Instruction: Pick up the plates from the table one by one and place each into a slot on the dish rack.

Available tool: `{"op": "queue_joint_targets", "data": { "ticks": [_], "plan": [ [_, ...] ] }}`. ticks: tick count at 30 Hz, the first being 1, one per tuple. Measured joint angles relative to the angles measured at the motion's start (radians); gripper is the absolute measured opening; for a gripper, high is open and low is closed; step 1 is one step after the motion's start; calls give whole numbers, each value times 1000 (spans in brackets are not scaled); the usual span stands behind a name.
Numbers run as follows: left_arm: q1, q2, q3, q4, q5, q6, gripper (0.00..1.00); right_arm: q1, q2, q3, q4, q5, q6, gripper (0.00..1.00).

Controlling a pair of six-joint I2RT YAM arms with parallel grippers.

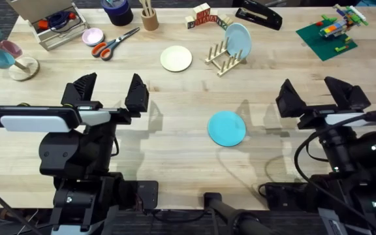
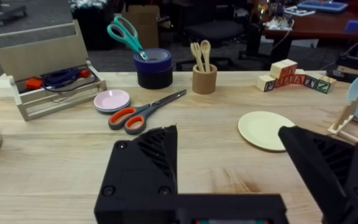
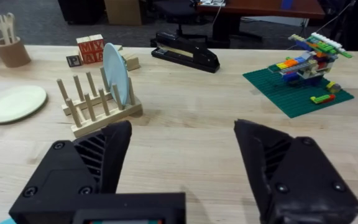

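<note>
Table point(image 1: 175, 130) — turquoise plate point(image 1: 226, 128), cream plate point(image 1: 176, 58), dish rack point(image 1: 224, 59)

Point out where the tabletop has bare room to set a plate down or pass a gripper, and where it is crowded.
Bare wood lies between the turquoise plate and the left gripper, and between the dish rack and the green brick baseplate. The far edge is crowded: wooden tray, scissors, cup, blocks, stapler. The cream plate sits just beside the rack.
</note>
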Motion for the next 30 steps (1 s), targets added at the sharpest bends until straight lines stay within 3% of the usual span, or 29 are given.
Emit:
{"op": "queue_joint_targets", "data": {
  "ticks": [5, 10, 16, 23, 30],
  "plan": [
    [-1, 1, 0, -57, 0, -1, 992, 0, 0, 0, -2, 0, 0, 995],
    [-1, 2, 0, -42, 0, -6, 993, 0, 0, 0, 2, 0, 0, 995],
    [-1, 2, 28, -46, 0, -14, 993, 0, 1, 7, 152, -1, 3, 996],
    [-1, 20, 233, -183, 0, -17, 993, 0, 15, 159, 57, -1, 3, 996],
    [-1, 219, 521, -488, 0, -18, 993, 0, 156, 466, -280, -4, 4, 996]
  ]
}}
